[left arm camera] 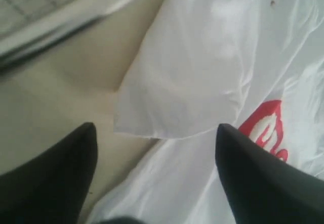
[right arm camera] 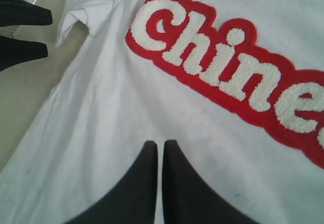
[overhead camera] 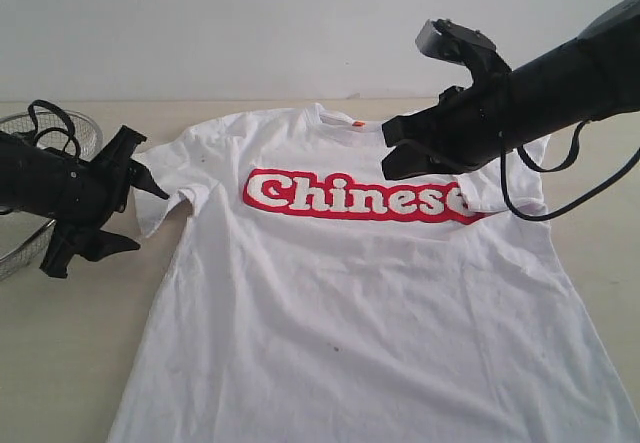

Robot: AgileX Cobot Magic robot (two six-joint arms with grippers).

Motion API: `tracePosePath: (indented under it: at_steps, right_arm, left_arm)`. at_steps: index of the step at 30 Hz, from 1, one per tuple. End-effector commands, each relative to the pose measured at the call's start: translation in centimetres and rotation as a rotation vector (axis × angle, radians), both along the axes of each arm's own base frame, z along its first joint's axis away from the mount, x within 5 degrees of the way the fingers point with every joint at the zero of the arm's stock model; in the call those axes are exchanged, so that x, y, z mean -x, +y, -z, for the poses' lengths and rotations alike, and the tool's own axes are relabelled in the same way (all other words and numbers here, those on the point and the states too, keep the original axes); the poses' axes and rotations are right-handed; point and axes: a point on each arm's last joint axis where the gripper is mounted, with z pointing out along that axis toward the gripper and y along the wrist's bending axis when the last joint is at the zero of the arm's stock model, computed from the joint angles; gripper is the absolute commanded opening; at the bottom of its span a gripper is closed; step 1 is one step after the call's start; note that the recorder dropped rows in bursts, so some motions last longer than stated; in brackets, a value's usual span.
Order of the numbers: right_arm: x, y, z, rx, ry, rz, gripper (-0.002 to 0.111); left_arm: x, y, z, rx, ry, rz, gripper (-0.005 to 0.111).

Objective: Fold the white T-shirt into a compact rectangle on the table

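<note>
The white T-shirt (overhead camera: 340, 303) lies spread face up on the table (overhead camera: 60, 363), its red "Chinese" lettering (overhead camera: 350, 195) across the chest and an orange neck tag (overhead camera: 357, 121) at the collar. My left gripper (overhead camera: 152, 221) is open, low beside the left sleeve (left arm camera: 187, 82); the sleeve's hem lies just ahead of the fingertips with nothing between them (left arm camera: 157, 128). My right gripper (overhead camera: 388, 151) is shut and empty, hovering over the chest near the end of the lettering. In the right wrist view its closed fingertips (right arm camera: 161, 143) point at plain white cloth (right arm camera: 101, 107) below the lettering (right arm camera: 223, 67).
A round wire-mesh basket (overhead camera: 30, 193) stands at the table's left edge, right behind the left arm, and shows in the left wrist view as a mesh basket (left arm camera: 30, 11). Bare tabletop (left arm camera: 61, 97) lies left of the shirt. A black cable (overhead camera: 560, 193) hangs from the right arm.
</note>
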Motion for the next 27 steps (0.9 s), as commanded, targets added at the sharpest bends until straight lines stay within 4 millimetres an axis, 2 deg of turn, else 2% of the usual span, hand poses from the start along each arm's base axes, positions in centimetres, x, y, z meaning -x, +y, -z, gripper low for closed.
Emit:
tracePosePath:
  at_steps: [1, 9, 21, 24, 27]
  right_arm:
    - [-0.1, 0.0, -0.5, -0.003, -0.019, 0.008, 0.0]
    - [-0.1, -0.1, -0.6, -0.001, -0.023, 0.015, 0.0]
    - [-0.2, -0.1, -0.6, -0.002, -0.026, 0.019, 0.0]
    - [-0.2, -0.1, -0.6, -0.003, -0.025, 0.017, 0.0]
    - [-0.2, -0.1, -0.6, -0.003, -0.025, 0.017, 0.0]
  left_arm:
    - [0.1, -0.4, 1.1, 0.024, 0.038, -0.017, 0.062]
    - [-0.1, -0.3, 1.2, 0.026, 0.033, -0.049, 0.062]
    - [-0.8, -0.4, 2.9, 0.031, 0.061, -0.047, 0.062]
    - [-1.4, -0.3, 2.8, 0.019, 0.041, -0.046, 0.059]
    - [-1.8, -0.2, 2.5, 0.007, 0.019, -0.058, 0.049]
